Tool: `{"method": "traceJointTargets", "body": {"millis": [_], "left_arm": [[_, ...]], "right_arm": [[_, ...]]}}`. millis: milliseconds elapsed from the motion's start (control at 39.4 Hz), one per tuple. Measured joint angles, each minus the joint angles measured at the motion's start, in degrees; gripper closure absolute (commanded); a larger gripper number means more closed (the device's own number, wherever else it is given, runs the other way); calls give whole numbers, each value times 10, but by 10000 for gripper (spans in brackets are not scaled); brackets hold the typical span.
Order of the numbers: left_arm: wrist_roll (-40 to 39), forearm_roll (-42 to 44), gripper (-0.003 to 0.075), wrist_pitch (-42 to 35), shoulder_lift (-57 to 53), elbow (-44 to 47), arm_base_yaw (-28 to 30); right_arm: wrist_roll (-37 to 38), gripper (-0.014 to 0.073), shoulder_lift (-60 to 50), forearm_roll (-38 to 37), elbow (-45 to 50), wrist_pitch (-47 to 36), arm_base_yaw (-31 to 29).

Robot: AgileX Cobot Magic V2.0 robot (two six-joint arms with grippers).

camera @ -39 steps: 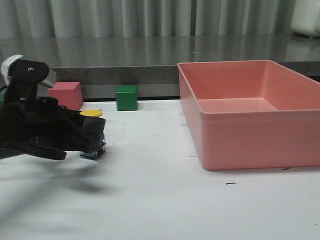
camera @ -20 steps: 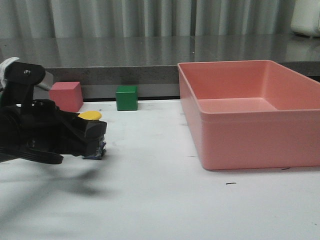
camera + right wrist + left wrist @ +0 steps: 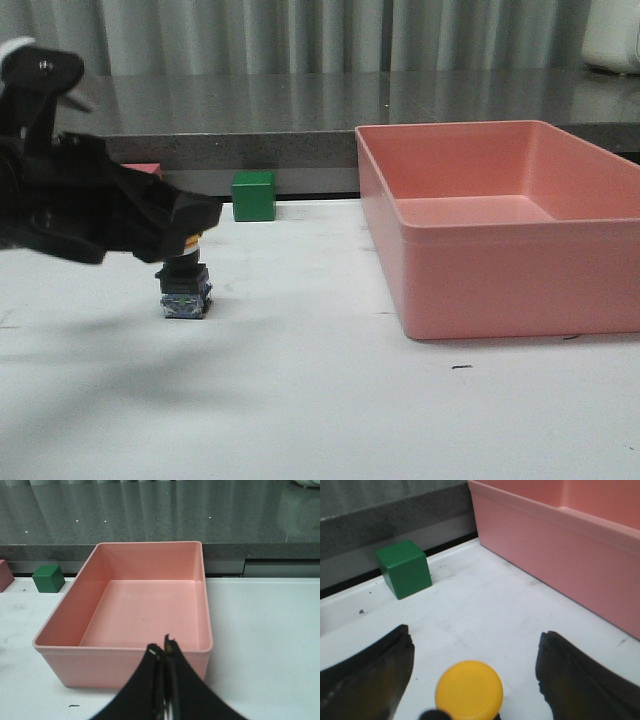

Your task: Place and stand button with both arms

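Observation:
The button (image 3: 185, 285) stands upright on the white table, black body on a bluish base, its yellow cap mostly hidden behind my left gripper. In the left wrist view the yellow cap (image 3: 469, 691) shows from above. My left gripper (image 3: 200, 215) hovers just above the button, open and empty; in its own view (image 3: 475, 635) the two fingers stand wide apart on either side of the cap without touching it. My right gripper (image 3: 164, 652) is shut and empty, held in front of the pink bin; it does not show in the front view.
A large pink bin (image 3: 500, 270) stands on the right of the table, also in the left wrist view (image 3: 560, 535) and the right wrist view (image 3: 125, 652). A green cube (image 3: 253, 195) (image 3: 403, 569) (image 3: 48, 578) sits at the back. A red cube (image 3: 148, 169) is mostly hidden behind the left arm.
My left gripper has opened, let go of the button and risen. The button now stands free on the table.

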Motion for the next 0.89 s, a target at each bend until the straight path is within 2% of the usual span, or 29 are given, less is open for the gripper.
{"method": "traceJointTargets", "body": {"millis": [127,229,610,889], "left_arm": [[-29,9,224,56,-73,-5,-3],[-43,11,268,101,-124,-5,-9],[-51,12,523,406,-396,-5,-56],[-53,-41,713,547,-576,-4,-81]], "right_arm": [[0,663,0,0,0,0,0],[0,663,0,0,0,0,0],[0,663,0,0,0,0,0],[0,663,0,0,0,0,0]]}}
